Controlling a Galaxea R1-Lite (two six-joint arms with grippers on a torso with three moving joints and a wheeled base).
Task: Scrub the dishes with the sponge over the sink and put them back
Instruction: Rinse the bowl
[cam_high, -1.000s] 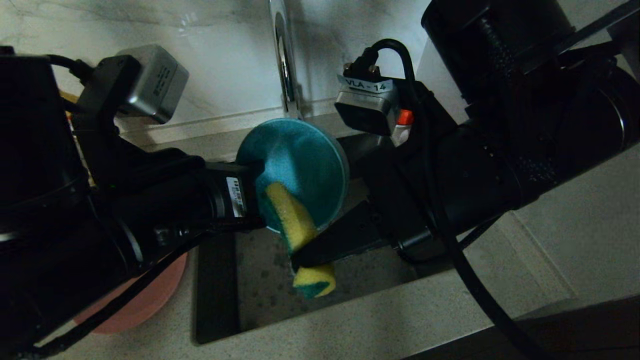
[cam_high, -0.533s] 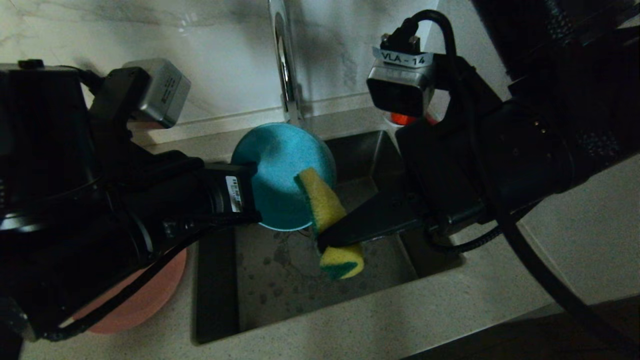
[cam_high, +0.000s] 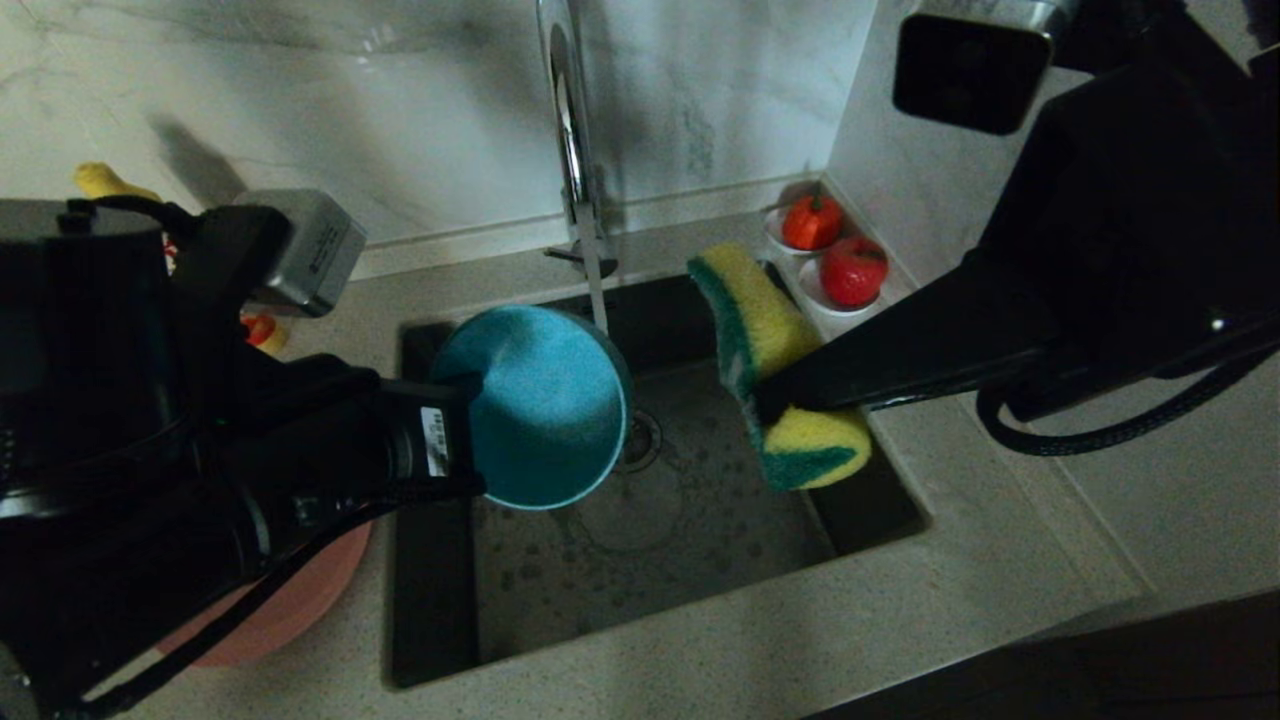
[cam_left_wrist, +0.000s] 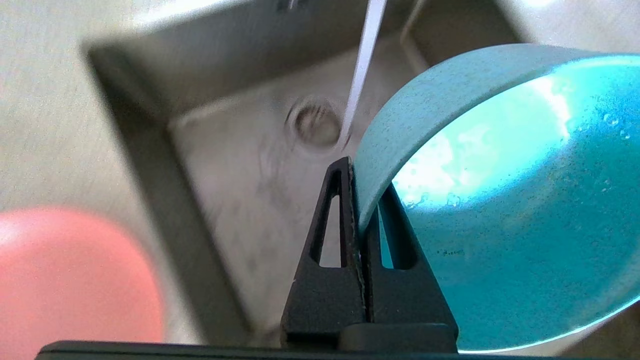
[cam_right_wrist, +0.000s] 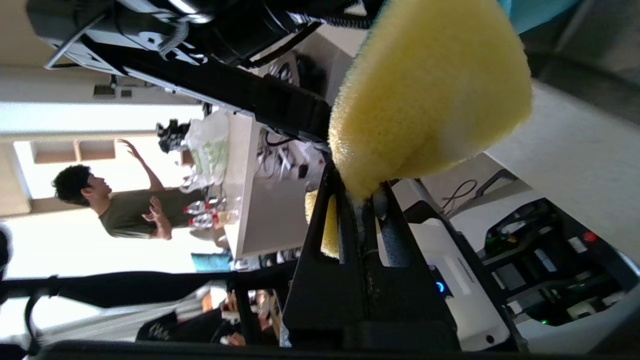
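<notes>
Speckled grey stone desk (cam_high: 700, 650) around a deep, square, dark steel sink (cam_high: 640, 540), marble wall behind, thin stream of water falling from the tall chrome faucet (cam_high: 570, 130) toward the round drain.

Left gripper (cam_left_wrist: 357, 172): fingers (cam_left_wrist: 330, 235) pressed together on the rim of the small round teal-blue bowl (cam_high: 535, 405), one finger outside the wall, the other inside. Bowl held tilted above the left half of the sink, wet inside, just beside the water stream.

Right gripper (cam_right_wrist: 362, 197): fingers (cam_right_wrist: 320, 235) shut tight on the rectangular yellow foam sponge with the dark green scouring layer (cam_high: 775, 370), pinched at its middle so that both ends bulge out. Sponge held above the right edge of the sink, well apart from the bowl, no contact between them.

Probably at the end of scrubbing the bowl, or in a pause within it. Next move, as a guess: either bringing the sponge to the bowl once more, or rinsing the bowl and setting it on the desk at the left. Needed for that: firm grip on the thin rim, slow tilt, no slipping of the wet bowl.

Wide, shallow matte pink plate (cam_high: 290, 600) lying on the desk left of the sink, partly hidden under the left arm. Two small white saucers with red fruit (cam_high: 835, 255) in the far right corner.
</notes>
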